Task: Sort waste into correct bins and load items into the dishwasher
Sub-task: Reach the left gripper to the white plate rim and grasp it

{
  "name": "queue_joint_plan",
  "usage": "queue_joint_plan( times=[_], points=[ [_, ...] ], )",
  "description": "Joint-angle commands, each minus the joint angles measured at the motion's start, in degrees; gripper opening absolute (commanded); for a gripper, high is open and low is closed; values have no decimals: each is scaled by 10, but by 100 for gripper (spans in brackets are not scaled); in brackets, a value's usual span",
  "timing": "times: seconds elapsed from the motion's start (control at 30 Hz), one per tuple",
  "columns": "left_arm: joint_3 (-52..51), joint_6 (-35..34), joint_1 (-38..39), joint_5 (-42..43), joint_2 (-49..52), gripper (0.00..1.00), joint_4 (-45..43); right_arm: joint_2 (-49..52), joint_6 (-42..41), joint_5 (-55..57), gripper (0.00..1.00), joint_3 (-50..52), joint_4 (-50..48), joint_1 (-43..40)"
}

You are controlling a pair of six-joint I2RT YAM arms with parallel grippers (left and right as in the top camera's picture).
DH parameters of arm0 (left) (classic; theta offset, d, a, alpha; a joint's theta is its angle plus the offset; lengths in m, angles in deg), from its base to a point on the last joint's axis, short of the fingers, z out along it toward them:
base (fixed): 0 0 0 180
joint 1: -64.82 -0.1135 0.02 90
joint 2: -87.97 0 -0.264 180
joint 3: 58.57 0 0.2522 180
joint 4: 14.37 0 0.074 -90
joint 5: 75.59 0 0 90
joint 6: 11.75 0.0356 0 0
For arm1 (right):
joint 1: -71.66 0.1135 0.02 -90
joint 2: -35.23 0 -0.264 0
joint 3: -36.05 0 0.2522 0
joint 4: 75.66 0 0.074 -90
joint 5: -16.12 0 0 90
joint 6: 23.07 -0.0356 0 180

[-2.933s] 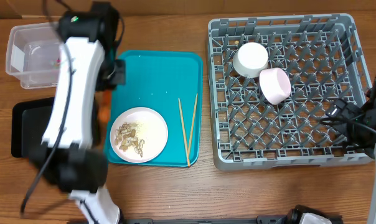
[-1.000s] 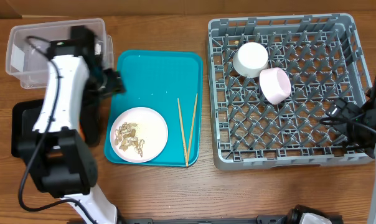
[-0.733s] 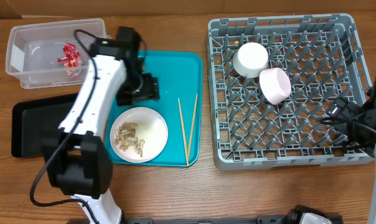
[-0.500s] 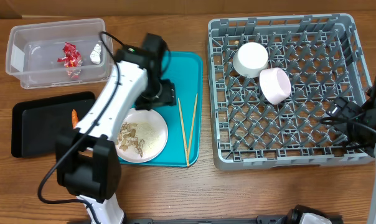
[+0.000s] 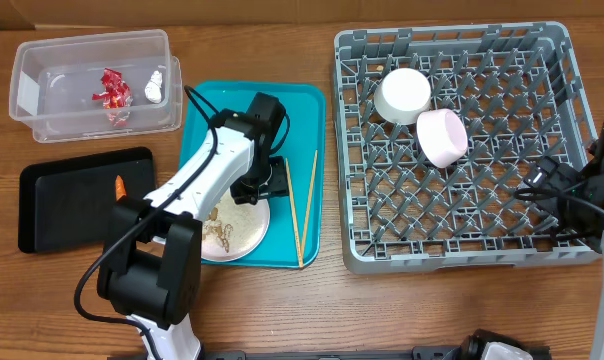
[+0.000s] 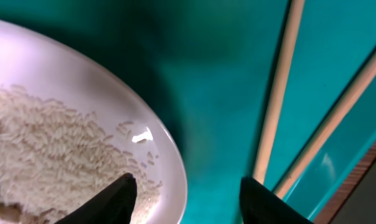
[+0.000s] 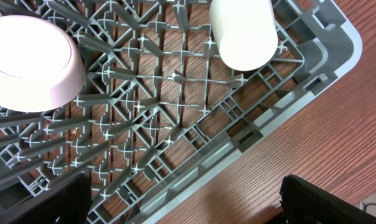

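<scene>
The grey lattice rack (image 5: 502, 200) fills the frame's right. The right tool (image 7: 182, 198) hangs at its right edge, fingers wide apart and empty. The left arm is far nearer the job. Over the smooth teal tray (image 5: 297, 110), the left tool (image 6: 188, 194) stands with fingers apart astride the right rim of the glossy white plate (image 6: 82, 124), not clamped. Thin wooden chopsticks (image 6: 278, 99) lie just right of it, long axis up-frame. Beige scraps (image 5: 218, 226) litter the plate.

2 chopsticks (image 5: 294, 200), 1 plate (image 5: 244, 222), 2 wrappers (image 5: 113, 88), 1 carrot (image 5: 119, 186), 1 bowl (image 5: 442, 137), 1 cup (image 5: 402, 93).
</scene>
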Motion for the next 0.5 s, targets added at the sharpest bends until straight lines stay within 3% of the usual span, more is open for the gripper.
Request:
queue_joint_plan(
  times=[0.0, 0.47],
  points=[
    [-21, -10, 5, 4, -12, 54, -26, -7, 1, -1, 100, -10, 0, -3],
    [-52, -14, 19, 15, 0, 47, -75, -7, 1, -1, 100, -10, 2, -3]
  ],
)
